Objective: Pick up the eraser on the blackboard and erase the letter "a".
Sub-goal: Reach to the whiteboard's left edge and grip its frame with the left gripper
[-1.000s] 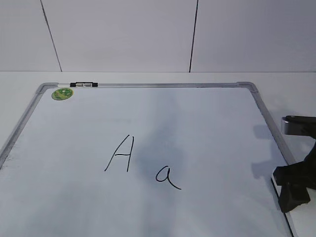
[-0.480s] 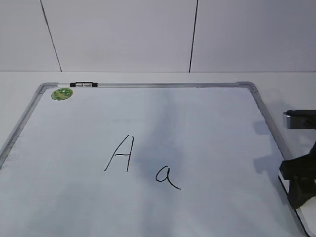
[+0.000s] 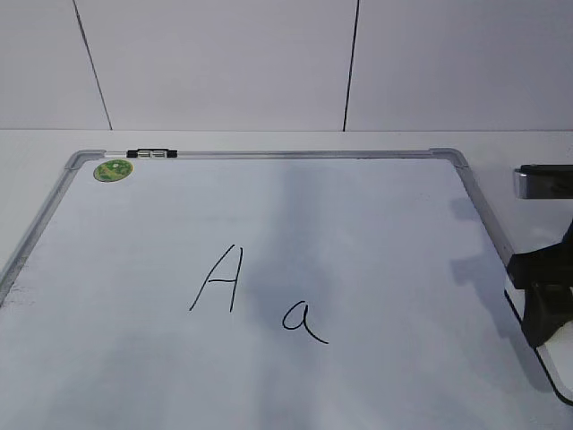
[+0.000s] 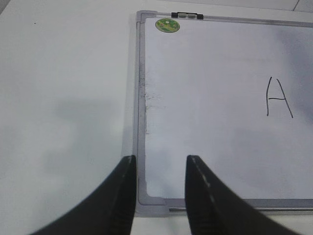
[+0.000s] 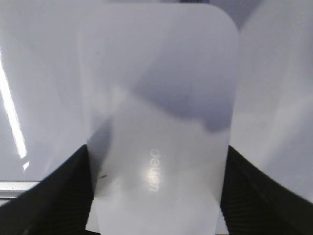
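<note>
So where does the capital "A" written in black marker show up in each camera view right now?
Exterior view: the black marker capital "A" sits left of centre on the white dry-erase board, just left of the lowercase "a".
Left wrist view: at the right edge, mid-height.
Right wrist view: not in it.
Shared landmark: the round green sticker in the board's corner.

White table (image 3: 269, 141), blackboard (image 3: 358, 233) flat on it
</note>
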Robot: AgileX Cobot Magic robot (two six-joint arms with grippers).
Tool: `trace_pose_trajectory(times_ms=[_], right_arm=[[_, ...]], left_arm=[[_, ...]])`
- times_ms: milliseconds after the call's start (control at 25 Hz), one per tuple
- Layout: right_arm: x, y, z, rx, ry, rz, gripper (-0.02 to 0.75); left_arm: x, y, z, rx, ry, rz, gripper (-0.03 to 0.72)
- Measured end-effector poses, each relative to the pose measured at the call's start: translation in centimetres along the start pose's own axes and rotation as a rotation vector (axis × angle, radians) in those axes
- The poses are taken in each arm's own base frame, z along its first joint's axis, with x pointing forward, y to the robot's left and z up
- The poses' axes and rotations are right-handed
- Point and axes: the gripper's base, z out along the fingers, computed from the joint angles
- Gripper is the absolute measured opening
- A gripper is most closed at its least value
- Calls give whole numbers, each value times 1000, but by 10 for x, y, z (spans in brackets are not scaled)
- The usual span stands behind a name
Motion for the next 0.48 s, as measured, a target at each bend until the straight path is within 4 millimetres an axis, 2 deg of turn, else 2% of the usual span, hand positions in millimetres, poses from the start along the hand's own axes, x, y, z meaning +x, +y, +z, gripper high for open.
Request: trace_pose_trajectory(times_ms=[120,480], right_arm=[[0,0,-4,1,9,3,562],[-12,2,-26,-6,-46,4,562]], left_arm=[[-2,0,3,-3,23,-2,253],[-16,3,32,-51,224,13,253]])
